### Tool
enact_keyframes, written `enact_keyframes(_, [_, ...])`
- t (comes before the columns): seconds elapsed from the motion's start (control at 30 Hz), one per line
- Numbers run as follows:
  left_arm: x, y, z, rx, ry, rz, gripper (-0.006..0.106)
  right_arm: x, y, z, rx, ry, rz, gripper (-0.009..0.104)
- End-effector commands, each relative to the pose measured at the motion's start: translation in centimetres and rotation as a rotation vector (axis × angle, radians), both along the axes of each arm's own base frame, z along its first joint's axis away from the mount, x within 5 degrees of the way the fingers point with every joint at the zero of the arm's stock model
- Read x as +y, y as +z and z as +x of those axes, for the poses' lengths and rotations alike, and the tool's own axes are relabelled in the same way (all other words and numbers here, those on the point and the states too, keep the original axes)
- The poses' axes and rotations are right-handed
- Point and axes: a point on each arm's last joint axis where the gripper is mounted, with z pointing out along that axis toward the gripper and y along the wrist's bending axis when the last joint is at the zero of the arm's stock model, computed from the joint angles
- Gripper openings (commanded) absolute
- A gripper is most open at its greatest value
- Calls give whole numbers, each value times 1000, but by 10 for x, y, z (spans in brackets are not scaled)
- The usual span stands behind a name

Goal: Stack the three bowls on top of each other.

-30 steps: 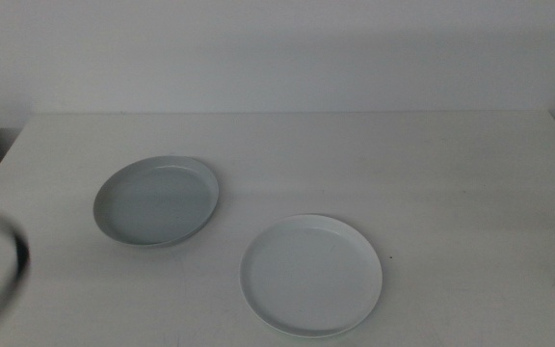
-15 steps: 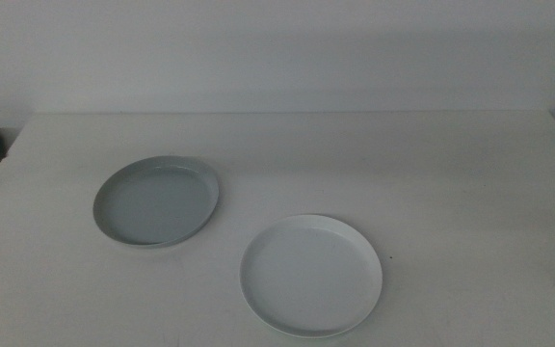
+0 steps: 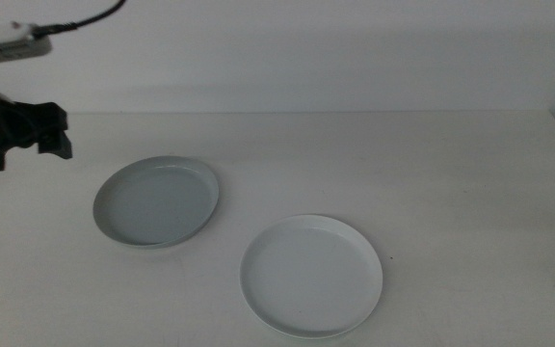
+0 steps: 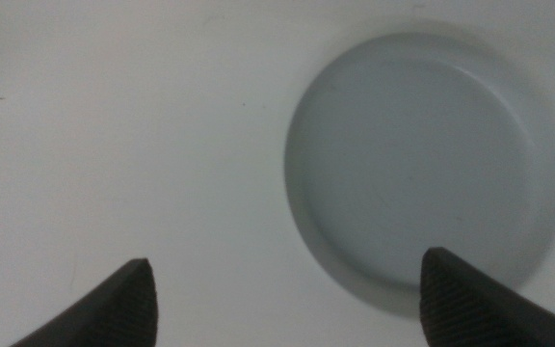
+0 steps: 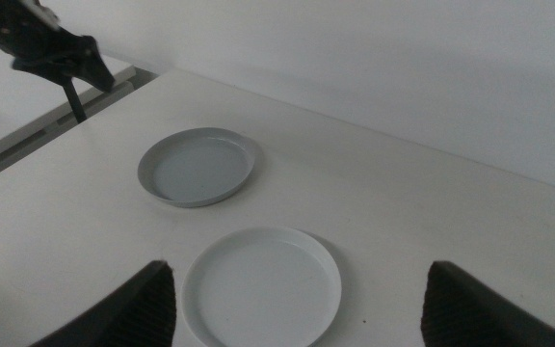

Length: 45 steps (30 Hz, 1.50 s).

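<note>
A pale grey-blue bowl (image 3: 157, 200) sits on the white table left of centre. A white bowl (image 3: 311, 275) sits apart from it, nearer the front. No mint green bowl shows. My left gripper (image 3: 58, 135) hovers open and empty above the table's far left, left of the grey-blue bowl. In the left wrist view the gripper (image 4: 287, 258) looks down on that bowl (image 4: 422, 183). My right gripper (image 5: 299, 265) is open and empty, held back high over the table. The right wrist view shows both bowls, white (image 5: 263, 286) and grey-blue (image 5: 198, 166). The right gripper is out of the middle view.
The white table (image 3: 432, 173) ends at a pale wall behind. A cable (image 3: 75, 21) runs from the left arm at the upper left. The table's left edge lies near the left gripper.
The left arm has come up along the left side into the upper left of the middle view. Both bowls have stayed put.
</note>
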Motion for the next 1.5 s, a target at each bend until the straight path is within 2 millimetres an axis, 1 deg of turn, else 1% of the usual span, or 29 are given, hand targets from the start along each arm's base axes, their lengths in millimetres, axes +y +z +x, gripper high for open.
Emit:
enact_keyframes(0.0, [0,12,17,-74,2,-10,90,0,11,2,-80,-6,29,67])
enact_keyframes(0.1, [2,-1,41,-31,-12,-3,90,0,11,2,-80,-6,29,67])
enact_keyframes(0.23, [3,-29,71,60,-39,-8,90,0,11,2,-80,-6,29,67])
enact_keyframes(0.4, [2,-60,97,115,-67,-34,90,0,11,2,-80,-6,29,67])
enact_keyframes(0.53, [1,-82,108,146,-92,-56,90,0,11,2,-80,-6,29,67])
enact_keyframes(0.67, [0,-99,114,157,-131,-48,90,0,11,2,-80,-6,29,67])
enact_keyframes(0.77, [-1,-110,117,173,-152,-58,87,0,11,2,-80,-6,29,67])
enact_keyframes(0.87, [-1,-118,117,193,-153,-61,75,0,11,2,-80,-6,29,67])
enact_keyframes(0.93, [-1,-120,117,202,-152,-64,62,0,11,2,-80,-6,29,67])
enact_keyframes(0.97, [-1,-120,117,205,-152,-68,55,0,11,2,-80,-6,29,67])
enact_keyframes(1.07, [-3,-120,115,230,-154,-90,28,0,11,2,-80,-6,29,67])
enact_keyframes(1.13, [-2,-120,112,251,-147,-102,6,0,11,2,-80,-6,29,67])
enact_keyframes(1.17, [-3,-117,112,247,-143,-105,-3,0,11,2,-80,-6,29,67])
enact_keyframes(1.2, [-3,-112,111,238,-133,-110,-5,0,11,2,-80,-6,29,67])
enact_keyframes(1.27, [-3,-98,108,216,-116,-111,-5,0,11,2,-80,-6,29,67])
enact_keyframes(1.3, [-3,-88,105,197,-117,-110,-5,0,11,2,-80,-6,29,67])
enact_keyframes(1.4, [-7,-51,92,143,-134,-107,-5,0,11,2,-80,-6,29,67])
enact_keyframes(1.47, [-14,-22,78,98,-153,-119,-5,0,11,2,-80,-6,29,67])
